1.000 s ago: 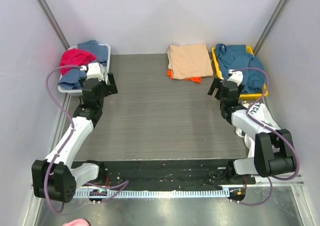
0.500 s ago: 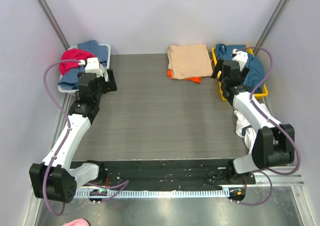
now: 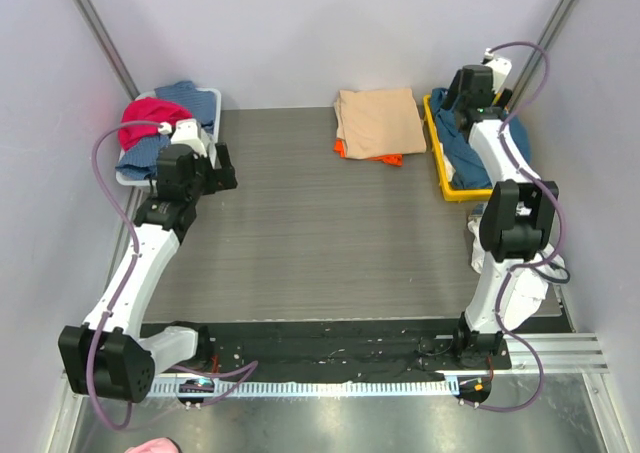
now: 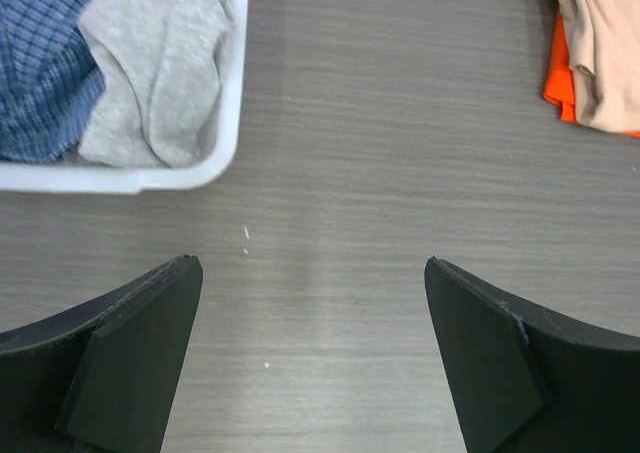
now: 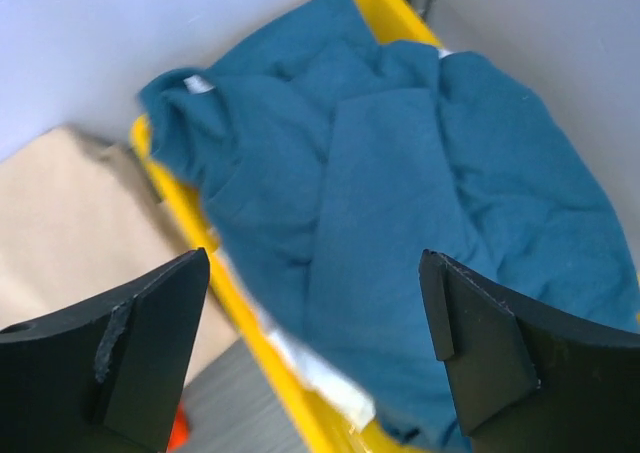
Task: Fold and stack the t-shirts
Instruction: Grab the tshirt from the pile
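Our right gripper (image 5: 312, 273) hangs spread wide, empty, over the crumpled teal-blue t-shirt (image 5: 400, 173) in the yellow bin (image 3: 436, 158). Our left gripper (image 4: 310, 273) is likewise spread and empty above the grey table (image 4: 380, 173), near the white bin (image 4: 228, 123) of clothes (image 4: 150, 73). We see the folded tan t-shirt (image 3: 378, 121) lying on the orange t-shirt (image 3: 388, 159), just beside the yellow bin.
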{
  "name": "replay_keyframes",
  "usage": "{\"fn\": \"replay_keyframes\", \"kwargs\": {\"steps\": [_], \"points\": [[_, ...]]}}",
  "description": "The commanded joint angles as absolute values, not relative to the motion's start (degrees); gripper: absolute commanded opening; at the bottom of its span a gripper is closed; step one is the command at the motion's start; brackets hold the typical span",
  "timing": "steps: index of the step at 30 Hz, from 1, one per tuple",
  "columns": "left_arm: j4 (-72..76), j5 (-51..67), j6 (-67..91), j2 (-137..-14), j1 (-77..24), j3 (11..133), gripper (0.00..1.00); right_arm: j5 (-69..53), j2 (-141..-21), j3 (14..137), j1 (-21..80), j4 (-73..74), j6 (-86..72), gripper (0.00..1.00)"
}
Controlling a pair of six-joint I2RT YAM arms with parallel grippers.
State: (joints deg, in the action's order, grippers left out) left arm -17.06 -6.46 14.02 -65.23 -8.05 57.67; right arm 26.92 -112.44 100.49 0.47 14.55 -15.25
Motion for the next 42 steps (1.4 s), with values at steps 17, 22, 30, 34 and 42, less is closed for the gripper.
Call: {"fn": "replay_keyframes", "kwargs": {"steps": [17,22,30,34,42], "points": [[-18.3,-3.4,19.5,-57.2,-7.8,50.7,1.00,14.9,-127.5,107.8,-7.7,22.0,-19.3,0.82],[-18.4,-3.9,19.4,-56.9,-7.8,50.1,1.00,15.1,-127.9,106.9,-7.7,22.1,-19.1,0.58],[-19.1,-4.0,19.5,-55.8,-7.8,49.4,1.00,15.7,-126.1,106.2,-7.7,22.6,-18.5,0.01],[-19.1,-3.9,19.8,-55.0,-7.7,49.2,1.00,15.8,-119.9,105.1,-7.6,21.3,-17.9,0.01],[-19.3,-2.1,21.0,-55.4,-7.7,50.1,1.00,6.5,-103.9,107.7,-5.2,22.1,-17.2,0.01]]}}
